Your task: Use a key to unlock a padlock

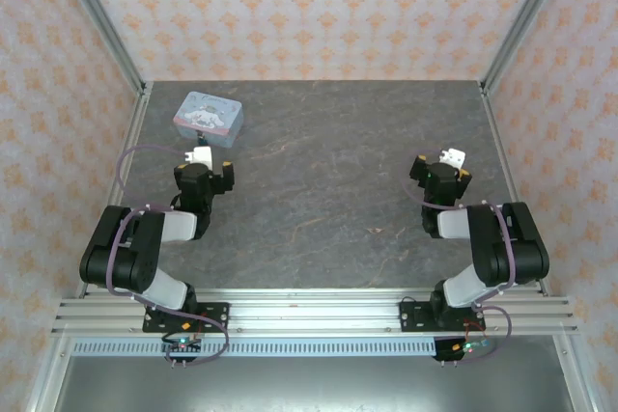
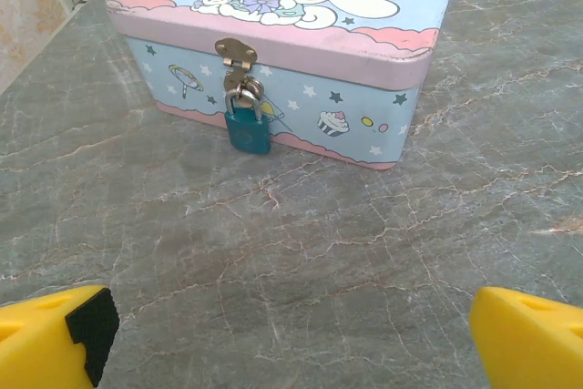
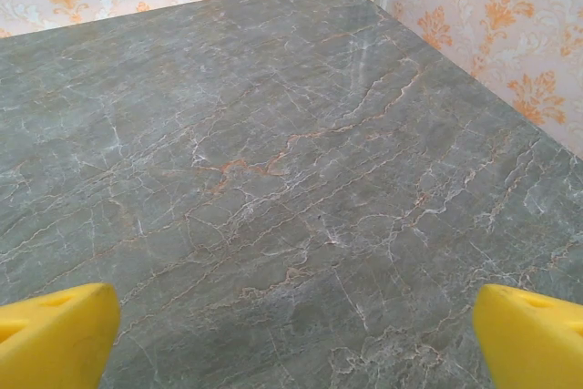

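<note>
Opening step, nothing gripped. Small teal metal padlock (image 2: 247, 129) hanging on front clasp (image 2: 232, 52) of pale-blue cartoon-printed rectangular tin (image 2: 364, 88). L gripper (image 2: 291, 343) hovering just before tin, R gripper (image 3: 291, 339) well to tin's right, both spread, empty. Next probably needing key located, pinched

A dark grey stone-patterned table (image 1: 328, 171) with pale and rust-coloured veins carries everything. In the top view one pale-blue cartoon-printed tin (image 1: 208, 115) lies flat on it toward 10 o'clock, near the far left corner, lid shut. In the left wrist view the tin (image 2: 355, 88) sits at 12 o'clock on the table (image 2: 273, 252); a small teal padlock (image 2: 248, 129) hangs from its front clasp (image 2: 234, 50), its foot down at the surface, contact unclear
</note>
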Tool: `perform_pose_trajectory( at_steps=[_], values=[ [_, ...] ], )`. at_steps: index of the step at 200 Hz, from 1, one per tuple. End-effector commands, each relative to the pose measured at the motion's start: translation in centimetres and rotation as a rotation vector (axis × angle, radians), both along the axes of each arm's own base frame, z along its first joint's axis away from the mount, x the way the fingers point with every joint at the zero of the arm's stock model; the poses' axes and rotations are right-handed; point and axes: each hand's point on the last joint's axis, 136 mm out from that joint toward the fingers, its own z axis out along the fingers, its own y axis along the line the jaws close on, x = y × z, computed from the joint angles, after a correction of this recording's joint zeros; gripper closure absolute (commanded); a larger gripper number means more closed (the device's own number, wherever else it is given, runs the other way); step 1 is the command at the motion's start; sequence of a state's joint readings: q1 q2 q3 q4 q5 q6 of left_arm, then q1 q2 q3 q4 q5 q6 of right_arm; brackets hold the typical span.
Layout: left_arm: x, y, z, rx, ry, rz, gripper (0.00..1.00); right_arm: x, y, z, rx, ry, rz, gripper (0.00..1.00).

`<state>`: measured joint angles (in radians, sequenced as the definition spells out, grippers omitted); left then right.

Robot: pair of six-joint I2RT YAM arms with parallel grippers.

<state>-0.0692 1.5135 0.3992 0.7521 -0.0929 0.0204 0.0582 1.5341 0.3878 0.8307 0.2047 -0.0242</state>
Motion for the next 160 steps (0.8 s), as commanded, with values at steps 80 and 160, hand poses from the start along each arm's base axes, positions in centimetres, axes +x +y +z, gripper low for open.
perform_pose_trajectory(
  at_steps=[80,160],
  values=[
    [0.8,0.6,1.4,-0.014,-0.032,0.01,0.0,0.3,0.4,0.5,0.003,-0.018,0.018,0.01],
    [1.1,1.5,5.5,-0.007,0.016,0.072,0.0,-0.8,-0.1,6.1,0.083,-0.033,-0.012,0.01]
  ],
)
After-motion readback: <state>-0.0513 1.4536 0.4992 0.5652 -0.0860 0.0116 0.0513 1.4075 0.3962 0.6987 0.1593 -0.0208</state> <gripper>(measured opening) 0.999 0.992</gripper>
